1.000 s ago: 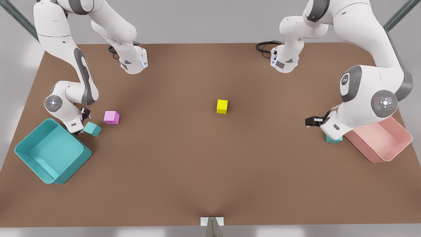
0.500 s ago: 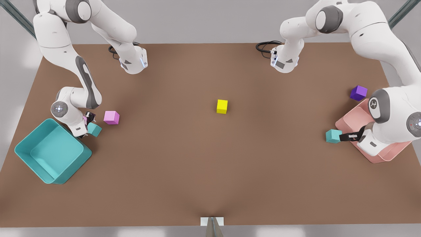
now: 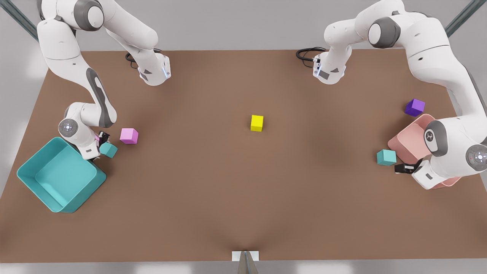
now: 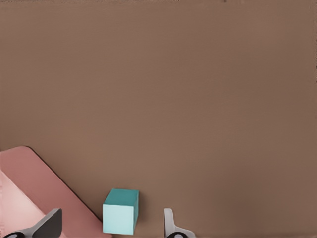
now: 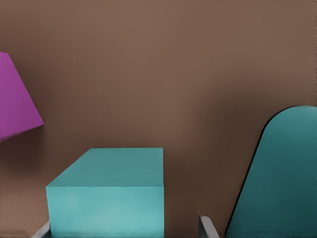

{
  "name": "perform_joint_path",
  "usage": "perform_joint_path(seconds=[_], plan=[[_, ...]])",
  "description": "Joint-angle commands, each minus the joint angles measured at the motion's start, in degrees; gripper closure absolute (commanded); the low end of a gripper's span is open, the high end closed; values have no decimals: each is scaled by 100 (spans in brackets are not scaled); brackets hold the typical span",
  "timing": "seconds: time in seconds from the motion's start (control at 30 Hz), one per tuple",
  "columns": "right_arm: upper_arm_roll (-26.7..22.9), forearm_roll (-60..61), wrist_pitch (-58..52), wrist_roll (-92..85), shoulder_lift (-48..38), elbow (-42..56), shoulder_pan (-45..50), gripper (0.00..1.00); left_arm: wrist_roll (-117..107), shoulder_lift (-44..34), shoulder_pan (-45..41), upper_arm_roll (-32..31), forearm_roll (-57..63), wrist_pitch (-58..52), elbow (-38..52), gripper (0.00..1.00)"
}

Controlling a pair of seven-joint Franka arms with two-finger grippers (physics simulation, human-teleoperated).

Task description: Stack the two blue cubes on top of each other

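Both low — left gripper (image 3: 399,168) open beside one blue cube (image 3: 386,157), right gripper (image 3: 102,141) open around the other (image 3: 109,150).

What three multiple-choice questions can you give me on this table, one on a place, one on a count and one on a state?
1. Which bin lies beside the left tool?
A. the pink bin
B. the teal bin
C. a yellow bin

2. How many small cubes are on the table?
A. three
B. five
C. seven

3. The two teal cubes are:
A. stacked
B. far apart on the table
C. inside a bin

Answers:
1 A: the pink bin is next to that tool.
2 B: two teal, one pink, one yellow, one purple.
3 B: one teal cube lies by the left tool, the other teal cube by the right tool.
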Motion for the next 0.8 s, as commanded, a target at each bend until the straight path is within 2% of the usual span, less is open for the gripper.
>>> perform_joint_path(seconds=[0.0,0.77], plan=[[-1,-75,31,172,-6,2,-1,0,849,-9,0,0,5,90,3,0],[-19,-233,22,286,125,-121,-89,0,823,-1,-9,0,14,116,11,0]])
